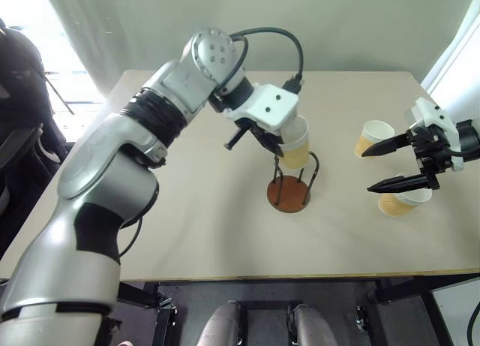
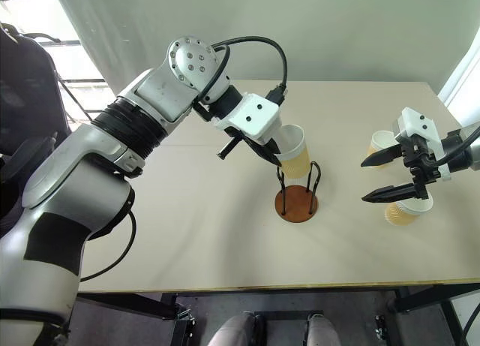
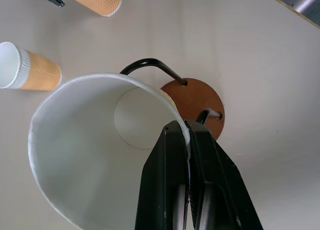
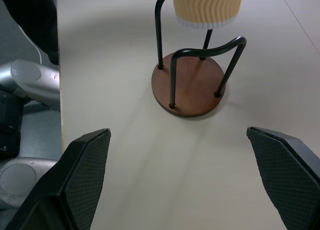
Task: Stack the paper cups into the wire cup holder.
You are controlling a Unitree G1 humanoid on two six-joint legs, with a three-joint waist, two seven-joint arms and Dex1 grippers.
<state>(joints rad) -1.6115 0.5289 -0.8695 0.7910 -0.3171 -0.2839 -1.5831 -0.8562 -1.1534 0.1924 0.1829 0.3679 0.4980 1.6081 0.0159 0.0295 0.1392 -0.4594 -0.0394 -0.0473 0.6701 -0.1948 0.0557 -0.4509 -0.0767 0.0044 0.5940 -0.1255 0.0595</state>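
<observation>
Tan ribbed paper cup point(image 1: 295, 143), rim pinched by left gripper point(image 1: 279, 148), hangs tilted over rust-brown disc wire cup holder point(image 1: 289, 194) for insertion; right gripper point(image 1: 401, 164), at 3 o'clock, jaws apart.

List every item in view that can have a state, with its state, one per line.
left gripper: shut on the held cup's rim.
held cup: upright, raised above the holder's base, bottom between the wire loops.
wire cup holder: upright on the table, no cup seated on its base yet.
right gripper: open, holding nothing.
far cup: standing on the table, mouth up.
near cup: standing on the table, below the right gripper.
</observation>
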